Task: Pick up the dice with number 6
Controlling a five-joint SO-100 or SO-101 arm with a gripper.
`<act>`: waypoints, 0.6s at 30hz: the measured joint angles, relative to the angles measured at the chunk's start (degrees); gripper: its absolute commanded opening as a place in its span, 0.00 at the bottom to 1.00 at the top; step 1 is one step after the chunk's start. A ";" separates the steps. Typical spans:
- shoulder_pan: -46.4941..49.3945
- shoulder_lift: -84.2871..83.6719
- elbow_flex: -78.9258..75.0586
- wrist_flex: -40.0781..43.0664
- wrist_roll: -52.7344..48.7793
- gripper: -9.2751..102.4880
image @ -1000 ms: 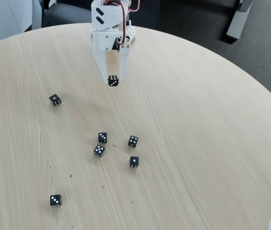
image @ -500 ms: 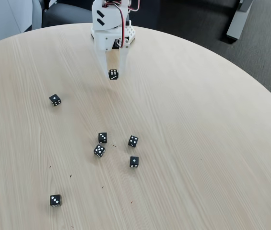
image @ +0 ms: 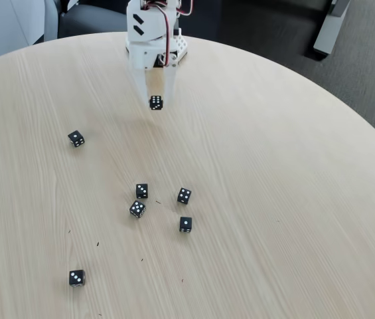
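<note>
Dice with number 6 is sitting pinched in the white gripper, above the surface; light, rigid, slick, likely best held by opposite flat faces.

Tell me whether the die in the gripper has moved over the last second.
Yes. The die with six pips, shut in the gripper, has shifted toward the top of the fixed view, farther from the cluster of dice lying on the table.
</note>
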 measured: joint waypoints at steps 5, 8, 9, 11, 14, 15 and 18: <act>0.09 0.00 0.00 0.00 0.70 0.08; 0.18 0.00 0.00 0.00 2.02 0.09; 0.18 0.00 0.00 0.00 2.29 0.09; 0.18 0.00 0.09 0.00 2.64 0.09; 0.18 0.00 0.18 0.00 5.45 0.09; 0.18 0.00 0.18 0.00 5.80 0.09; 0.18 0.00 0.18 0.00 6.24 0.09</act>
